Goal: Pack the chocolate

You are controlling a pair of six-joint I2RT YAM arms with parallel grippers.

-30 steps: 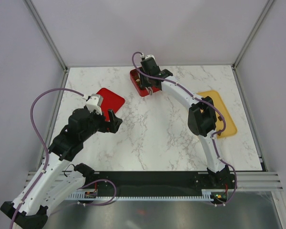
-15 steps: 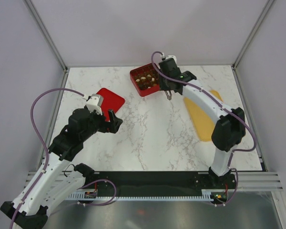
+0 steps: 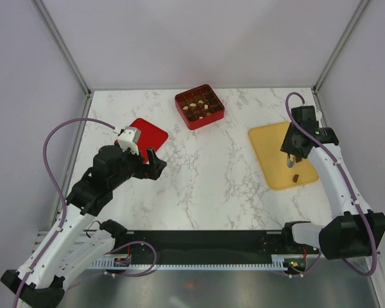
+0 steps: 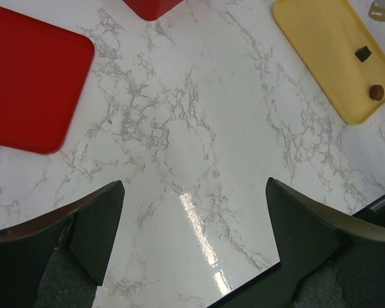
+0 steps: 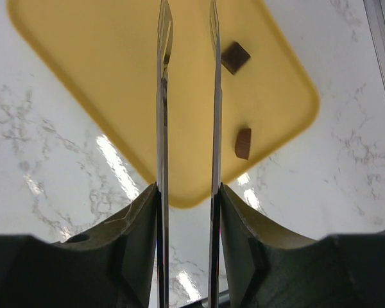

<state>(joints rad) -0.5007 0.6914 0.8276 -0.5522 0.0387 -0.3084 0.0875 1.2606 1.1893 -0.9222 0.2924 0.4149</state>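
Several dark and pale chocolate pieces lie in the red gridded box (image 3: pixel 199 106) at the back of the table. Two dark brown pieces remain on the yellow tray (image 3: pixel 273 157): in the right wrist view a square one (image 5: pixel 235 57) and one nearer the tray's edge (image 5: pixel 243 142). One of them shows in the top view (image 3: pixel 296 178). My right gripper (image 3: pixel 290 163) hangs over the tray, and its thin metal fingers (image 5: pixel 163 96) stand apart with nothing between them, just left of both pieces. My left gripper (image 3: pixel 151 163) is open and empty above the marble (image 4: pixel 196 218).
A flat red lid (image 3: pixel 147 136) lies on the marble beside my left gripper and shows in the left wrist view (image 4: pixel 32 83). The left wrist view also shows the yellow tray (image 4: pixel 321 38) with both pieces. Frame posts and grey walls ring the table.
My right arm has swung from the red box at the back across to the yellow tray on the right. The left arm has not moved.
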